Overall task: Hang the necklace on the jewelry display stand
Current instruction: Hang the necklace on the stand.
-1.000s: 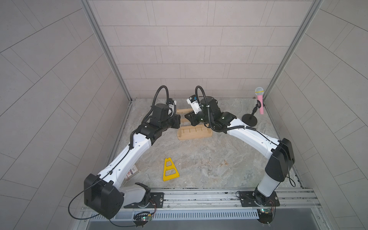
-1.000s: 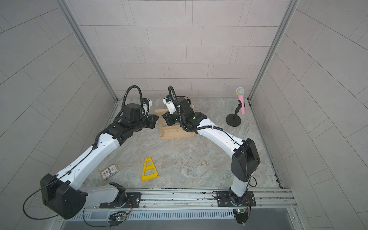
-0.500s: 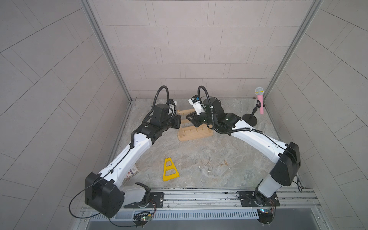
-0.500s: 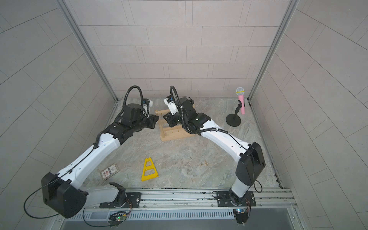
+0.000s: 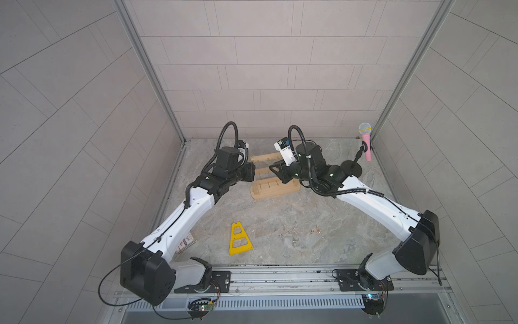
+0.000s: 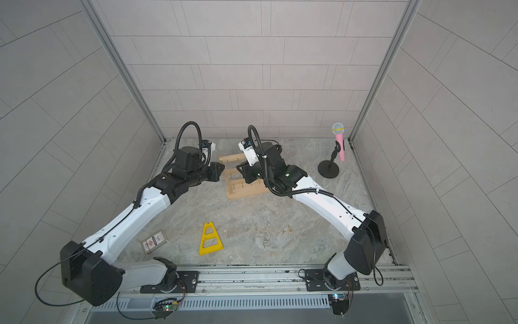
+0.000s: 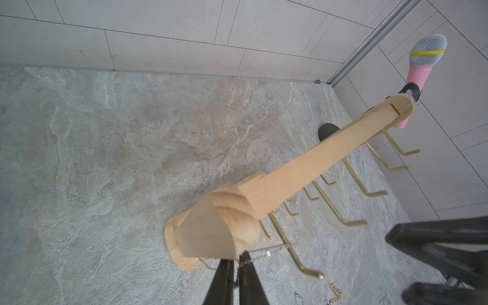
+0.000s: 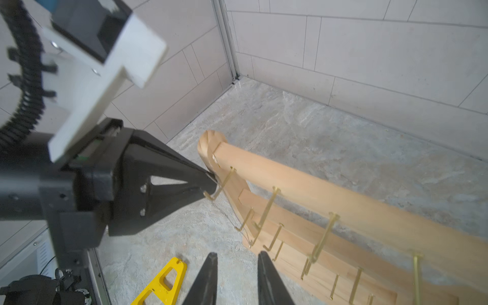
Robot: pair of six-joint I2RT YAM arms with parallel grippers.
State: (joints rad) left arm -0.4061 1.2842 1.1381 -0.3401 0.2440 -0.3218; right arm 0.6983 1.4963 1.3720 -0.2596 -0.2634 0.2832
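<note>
Necklace (image 7: 266, 249): a thin silver chain that seems to lie across the end hook (image 7: 313, 273) of the top bar, at the left end of the jewelry display stand (image 5: 273, 190), far middle of the table (image 5: 280, 213).
Left gripper (image 7: 235, 261): jaws almost together, pinching the chain just beside that hook.
Right gripper (image 8: 237, 254): spread and empty, near the stand's near side.
Risk: the chain sits on the hook's shank, not in its upturned tip. If it snags on the left gripper at release, it could be dragged off.

White arm links (image 5: 193, 213), black joint housings (image 5: 145, 275), ribbed black cables (image 8: 30, 87), tapered black jaws.
</note>
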